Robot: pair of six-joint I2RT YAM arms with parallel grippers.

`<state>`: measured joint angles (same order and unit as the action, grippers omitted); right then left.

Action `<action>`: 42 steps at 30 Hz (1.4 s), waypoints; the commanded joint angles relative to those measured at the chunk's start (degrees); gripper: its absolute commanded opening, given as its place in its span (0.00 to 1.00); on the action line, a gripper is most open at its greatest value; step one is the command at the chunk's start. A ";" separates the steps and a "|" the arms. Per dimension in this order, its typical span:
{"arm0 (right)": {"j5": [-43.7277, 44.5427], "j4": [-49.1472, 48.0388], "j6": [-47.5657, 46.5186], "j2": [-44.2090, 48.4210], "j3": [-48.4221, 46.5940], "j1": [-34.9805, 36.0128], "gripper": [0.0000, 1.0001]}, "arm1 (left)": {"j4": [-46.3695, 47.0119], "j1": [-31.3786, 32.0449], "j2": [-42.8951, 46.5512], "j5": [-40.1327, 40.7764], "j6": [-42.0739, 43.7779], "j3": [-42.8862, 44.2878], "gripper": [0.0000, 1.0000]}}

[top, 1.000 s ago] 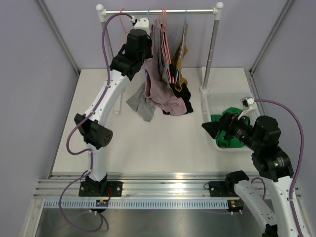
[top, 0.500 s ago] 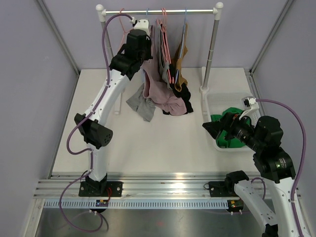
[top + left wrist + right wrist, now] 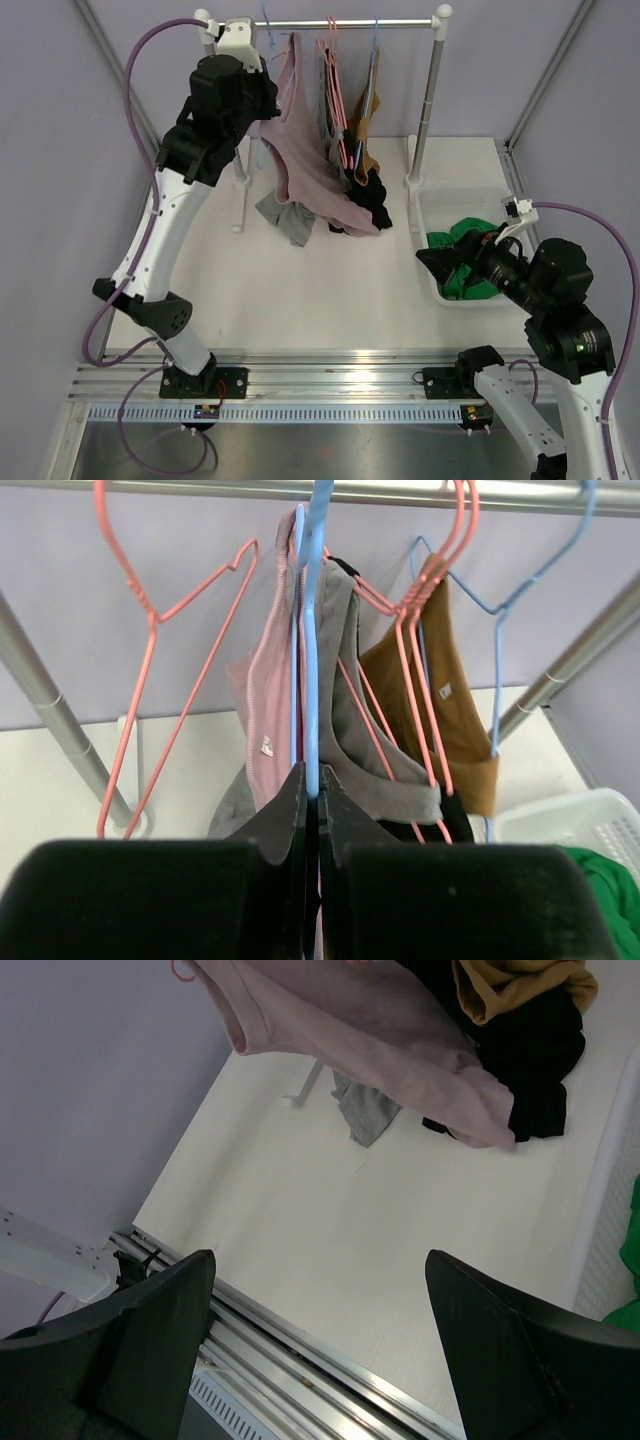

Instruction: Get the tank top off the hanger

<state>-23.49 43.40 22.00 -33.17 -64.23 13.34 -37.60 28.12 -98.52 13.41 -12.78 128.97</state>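
You get bright, even light from above on the counter (image 3: 300, 300), with only soft shadows. Glare streaks the rail (image 3: 350, 380) at the bottom of the top view and the rod (image 3: 400, 492) along the left wrist view's top edge. The left pincer (image 3: 312, 780) and right pincer (image 3: 320, 1260) look dark and blurred.

Lab test cell: plain lilac walls (image 3: 60, 150), aluminium mounting rail (image 3: 330, 385), white tabletop (image 3: 330, 290).

A few clothes are hanging to the right of the blue hanger (image 3: 312, 630), leaving wide gaps along the rail. A post (image 3: 60, 725) is standing just left. Bare table (image 3: 330, 290) is lying open in front; a basket (image 3: 430, 215) is filling the right side.
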 commanded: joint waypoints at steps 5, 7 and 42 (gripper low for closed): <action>-0.94 1.43 -2.40 -1.90 -7.13 0.02 0.96 | 0.78 1.14 12.73 -5.41 -3.31 -10.65 0.00; -3.65 0.99 -1.18 -2.86 -7.84 -0.07 0.96 | -1.33 1.76 17.56 -6.11 -3.66 -14.60 0.00; 16.36 -34.25 4.82 -25.62 11.94 29.46 0.89 | 26.70 4.84 88.33 -39.16 -46.28 -100.05 0.00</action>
<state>-14.94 14.20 30.11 -56.16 -50.94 41.19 -18.90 32.69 -11.03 -22.83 -54.63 29.26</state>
